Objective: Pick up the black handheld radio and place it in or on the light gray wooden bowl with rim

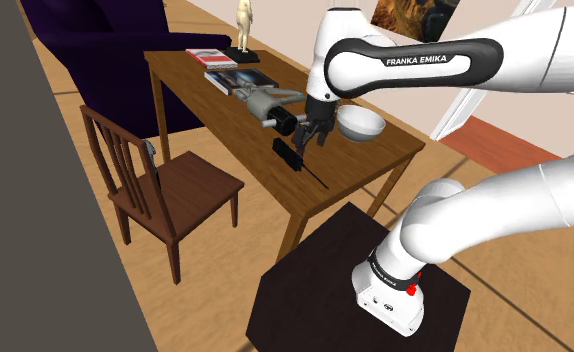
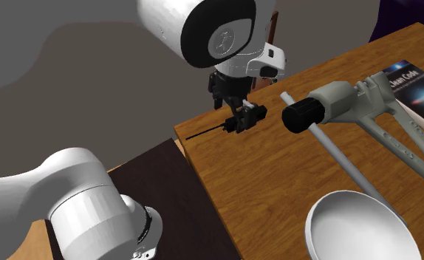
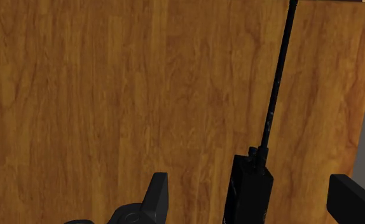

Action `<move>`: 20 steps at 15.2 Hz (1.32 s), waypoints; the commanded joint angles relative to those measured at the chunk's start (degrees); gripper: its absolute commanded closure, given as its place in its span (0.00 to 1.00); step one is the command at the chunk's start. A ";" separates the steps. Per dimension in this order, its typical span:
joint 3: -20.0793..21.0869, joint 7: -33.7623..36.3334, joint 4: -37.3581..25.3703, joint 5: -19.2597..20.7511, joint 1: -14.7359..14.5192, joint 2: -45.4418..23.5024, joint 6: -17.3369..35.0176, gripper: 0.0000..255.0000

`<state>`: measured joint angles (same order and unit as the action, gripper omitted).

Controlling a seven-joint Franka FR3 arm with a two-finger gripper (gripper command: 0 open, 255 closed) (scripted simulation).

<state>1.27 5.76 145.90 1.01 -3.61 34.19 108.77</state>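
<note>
Black handheld radio (image 3: 250,189) lies flat nr the wooden table (image 1: 370,160) corner closest to stand. Gripper (image 1: 310,133) hangs above, jaws wide, astride body w/o contact. Probably light, rigid, smooth-cased; grip body, not thin antenna.

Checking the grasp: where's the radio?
Shoulder view: the black handheld radio lies on the wooden table under the open end effector, left of the white bowl.

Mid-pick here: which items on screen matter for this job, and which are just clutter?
Job: black handheld radio with antenna; pale rimmed bowl; black two-finger gripper, jaws open astride the radio.
Lying about: grey bracket tool with black cap; dark-covered book; red-and-white book; pale figurine; wooden chair.
</note>
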 commanded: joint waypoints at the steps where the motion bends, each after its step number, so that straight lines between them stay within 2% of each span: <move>1: 1.12 0.80 0.67 -0.41 -0.81 -3.24 4.43 0.00; 9: 1.12 0.87 5.18 -0.29 -0.71 -5.29 10.99 0.00; 17: 1.12 0.88 5.18 -0.29 -0.71 -5.28 10.97 0.00; 18: 1.12 0.88 5.18 -0.29 -0.71 -5.28 10.97 1.00; 20: 1.12 0.88 5.18 -0.29 -0.71 -5.28 10.97 1.00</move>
<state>2.40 6.63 151.07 0.71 -4.32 28.91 119.74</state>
